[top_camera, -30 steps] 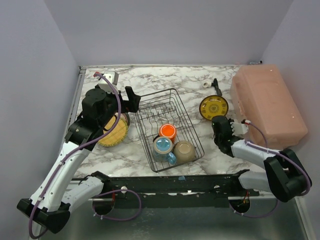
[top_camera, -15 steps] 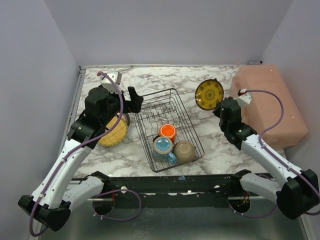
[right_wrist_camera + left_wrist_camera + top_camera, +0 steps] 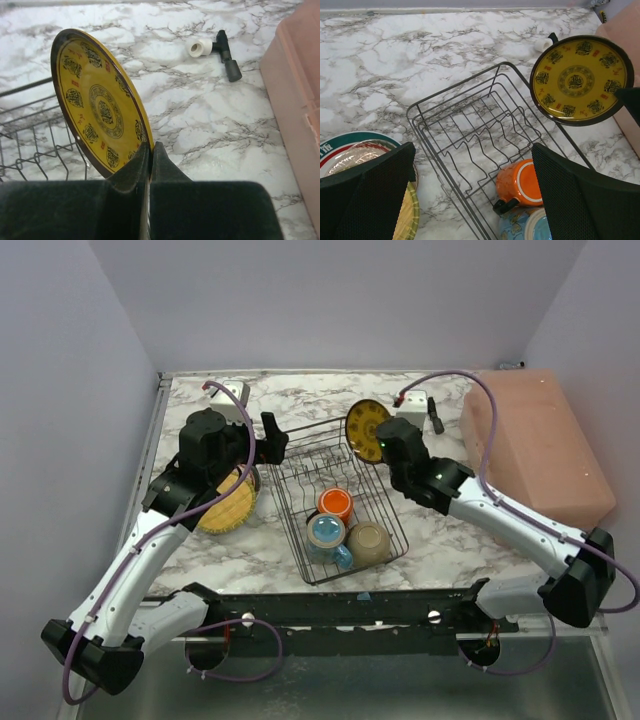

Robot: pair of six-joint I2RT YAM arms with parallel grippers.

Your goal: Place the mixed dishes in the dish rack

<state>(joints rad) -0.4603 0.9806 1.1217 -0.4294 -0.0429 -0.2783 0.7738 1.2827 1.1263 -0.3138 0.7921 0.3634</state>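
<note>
From above, the dish rack (image 3: 318,455) sits mid-way along the marble surface (image 3: 430,550); its near end holds the orange mug (image 3: 335,503), the blue mug (image 3: 326,533) just nearer the arm bases, and the bowl (image 3: 369,542) to that mug's right; the rack's far half shows only bare upright tines; the right tool (image 3: 379,448) is clamped on the right edge of the small yellow plate (image 3: 365,426), which stands on edge in the air at the rack's far right corner; the left tool (image 3: 268,440) hangs at the rack's far left corner, spread wide and holding nothing; a stack of plates (image 3: 228,505), yellow on top, lies just left of the rack; the pink box (image 3: 535,445) stands well to the rack's right

In the left wrist view, its black fingers (image 3: 367,195) stand wide apart over the rack with nothing between them; the orange mug stands upside down among the wires, the blue mug just beside it; the small yellow plate faces this camera, its dark rim overlapping the rack's right edge; a green-rimmed plate (image 3: 340,142) shows left of the rack

In the right wrist view, the jaws pinch the plate's rim tightly; the plate tilts over the rack's wires; a small black tool (image 3: 227,57) and a white roll (image 3: 200,47) lie on the surface beyond the rack, near the pink box
</note>
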